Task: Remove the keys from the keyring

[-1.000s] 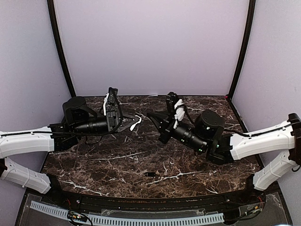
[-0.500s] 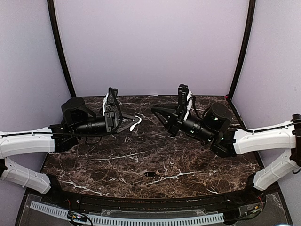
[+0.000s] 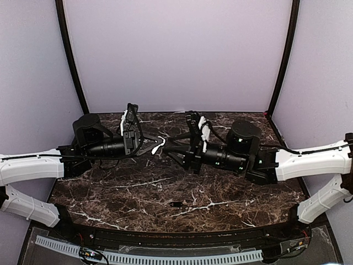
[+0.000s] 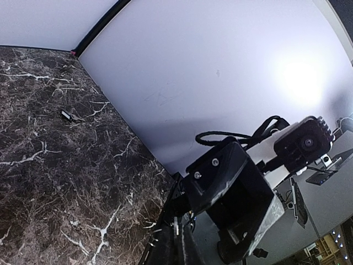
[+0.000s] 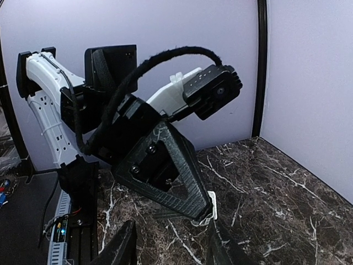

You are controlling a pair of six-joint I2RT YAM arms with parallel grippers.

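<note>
- The left gripper (image 3: 156, 146) is clamped shut on a white keyring (image 3: 160, 142), above the marble table (image 3: 110, 193).
- The right gripper (image 5: 168, 248) faces it closely, its fingers spread and holding nothing.
- One dark key (image 3: 175, 204) lies on the table near the front edge, well apart from both grippers.

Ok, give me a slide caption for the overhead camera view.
Left jaws pinch a white piece, right jaws open facing it, one small dark key lying on the marble table.

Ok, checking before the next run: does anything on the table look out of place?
One tiny dark key lies loose and alone on the marble table near its front edge, well apart from the small white piece pinched in the left pincer. Nothing looks damaged.
</note>
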